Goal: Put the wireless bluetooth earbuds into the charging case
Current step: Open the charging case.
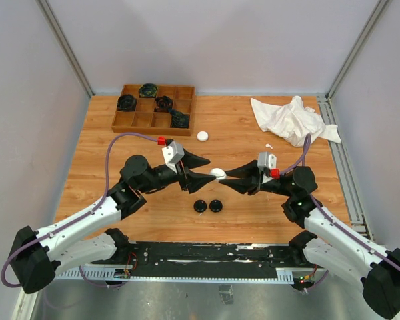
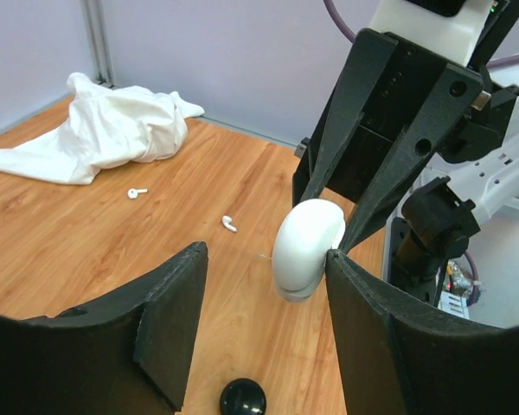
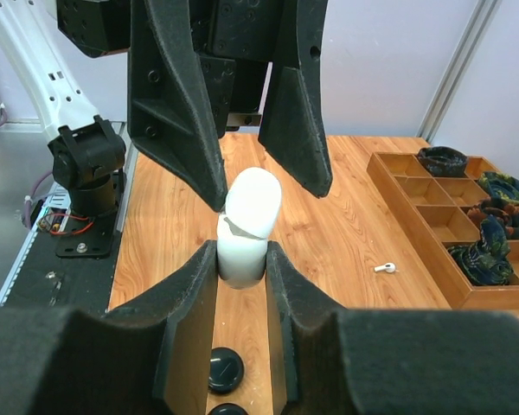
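Note:
My right gripper point(image 1: 228, 175) point(image 3: 241, 255) is shut on the lower half of a white charging case point(image 1: 218, 173) point(image 3: 253, 201) point(image 2: 307, 246), holding it above the table's middle. The case's lid is tilted, and a dark gap shows at the seam. My left gripper point(image 1: 212, 175) point(image 2: 265, 255) faces it with its jaws open around the lid; one fingertip point(image 2: 337, 259) touches the lid and the other stands apart. Two white earbuds point(image 2: 137, 192) point(image 2: 229, 224) lie on the wood beyond the case. One earbud point(image 3: 383, 268) point(image 1: 269, 145) shows in the right wrist and top views.
Two black round cases point(image 1: 201, 206) point(image 1: 216, 205) sit just below the grippers. A white puck point(image 1: 203, 136) lies near the wooden compartment tray point(image 1: 118, 121) with dark items at back left. A crumpled white cloth point(image 1: 290, 119) lies at back right.

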`<state>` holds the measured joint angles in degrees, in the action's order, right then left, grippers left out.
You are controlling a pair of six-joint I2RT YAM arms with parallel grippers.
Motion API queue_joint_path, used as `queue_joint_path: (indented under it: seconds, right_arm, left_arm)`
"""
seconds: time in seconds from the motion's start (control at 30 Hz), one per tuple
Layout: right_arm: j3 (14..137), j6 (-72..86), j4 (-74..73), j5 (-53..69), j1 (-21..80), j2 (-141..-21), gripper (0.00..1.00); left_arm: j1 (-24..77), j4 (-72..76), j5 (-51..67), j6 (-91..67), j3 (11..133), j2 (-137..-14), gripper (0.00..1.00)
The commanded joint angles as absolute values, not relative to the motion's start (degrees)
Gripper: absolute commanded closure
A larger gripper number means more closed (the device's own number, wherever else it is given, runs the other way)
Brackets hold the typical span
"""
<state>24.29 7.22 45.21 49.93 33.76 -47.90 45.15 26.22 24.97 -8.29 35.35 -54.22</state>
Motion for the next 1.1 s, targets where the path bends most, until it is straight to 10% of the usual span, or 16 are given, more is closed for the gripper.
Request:
queue_joint_path:
  seconds: [0.0, 1.07]
  right_arm:
    - [23.1, 6.8, 47.3, 52.7, 34.2, -47.0, 0.99]
    - [18.8, -1.6, 39.7, 34.4, 34.2, -48.6, 0.99]
  left_arm:
    - [44.0, 28.3, 22.0, -10.4, 37.7, -54.5, 0.38]
    - [31.2, -0.8, -9.1, -20.8, 46.1, -69.4, 0.19]
